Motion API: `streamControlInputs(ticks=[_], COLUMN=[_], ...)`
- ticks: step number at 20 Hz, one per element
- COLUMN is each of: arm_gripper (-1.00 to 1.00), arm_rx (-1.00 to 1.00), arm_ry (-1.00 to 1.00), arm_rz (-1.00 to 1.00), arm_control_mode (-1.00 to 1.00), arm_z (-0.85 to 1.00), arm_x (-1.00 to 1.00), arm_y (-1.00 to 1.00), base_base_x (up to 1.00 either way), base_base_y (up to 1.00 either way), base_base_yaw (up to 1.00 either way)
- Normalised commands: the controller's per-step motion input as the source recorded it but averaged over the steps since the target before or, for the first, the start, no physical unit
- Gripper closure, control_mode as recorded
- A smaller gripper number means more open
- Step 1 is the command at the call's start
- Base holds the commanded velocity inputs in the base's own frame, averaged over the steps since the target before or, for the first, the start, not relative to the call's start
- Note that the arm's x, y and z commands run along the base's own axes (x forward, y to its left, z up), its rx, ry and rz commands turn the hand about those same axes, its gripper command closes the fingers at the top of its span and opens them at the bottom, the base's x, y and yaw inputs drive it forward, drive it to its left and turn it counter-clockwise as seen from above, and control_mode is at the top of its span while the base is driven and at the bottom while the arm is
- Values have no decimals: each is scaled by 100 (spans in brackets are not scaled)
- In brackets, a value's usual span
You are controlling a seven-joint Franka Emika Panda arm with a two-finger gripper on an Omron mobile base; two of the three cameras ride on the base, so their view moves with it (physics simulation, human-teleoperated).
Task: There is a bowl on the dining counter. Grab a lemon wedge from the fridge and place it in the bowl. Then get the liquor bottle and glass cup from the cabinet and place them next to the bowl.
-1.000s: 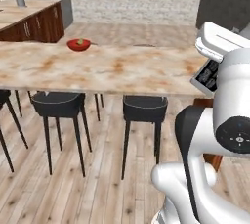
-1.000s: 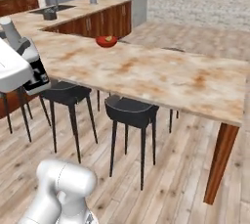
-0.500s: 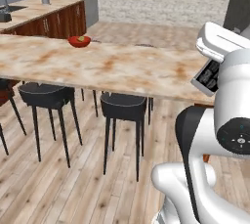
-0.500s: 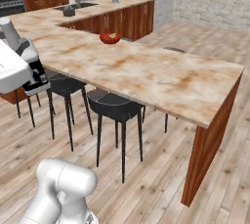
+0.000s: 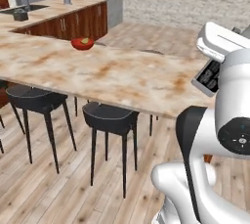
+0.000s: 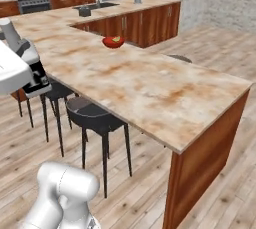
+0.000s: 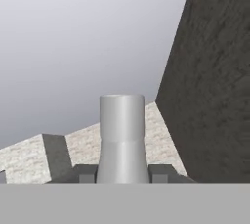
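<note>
**Bottle in hand, bowl already filled**

My gripper (image 7: 122, 173) is clamped on the grey bottle (image 7: 122, 137). The red bowl (image 5: 82, 43) on the counter (image 5: 127, 78) already holds a lemon wedge (image 6: 116, 39). Bottle and glass remain to place, I judge.

Two black stools (image 5: 111, 118) under counter (image 5: 122, 78)

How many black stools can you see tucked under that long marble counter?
2 in the left base view: one stool near the counter's free end, another further left along it. More may be hidden at the picture's left edge, where thin dark legs show.
</note>
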Motion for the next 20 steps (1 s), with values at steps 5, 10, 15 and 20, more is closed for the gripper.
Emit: streamControlInputs(ticks=[5,10,15,20], arm_gripper=[100,100,100,100], arm_rx=[0,0,0,0], arm_ry=[0,0,0,0], arm_rz=[0,0,0,0], arm_control_mode=[100,100,100,100], arm_z=[0,0,0,0], arm_x=[0,0,0,0], arm_y=[0,0,0,0], base_base_x=[26,11,-3,-12], base_base_y=[-91,-91,-93,-92], base_base_yaw=[28,27,26,29])
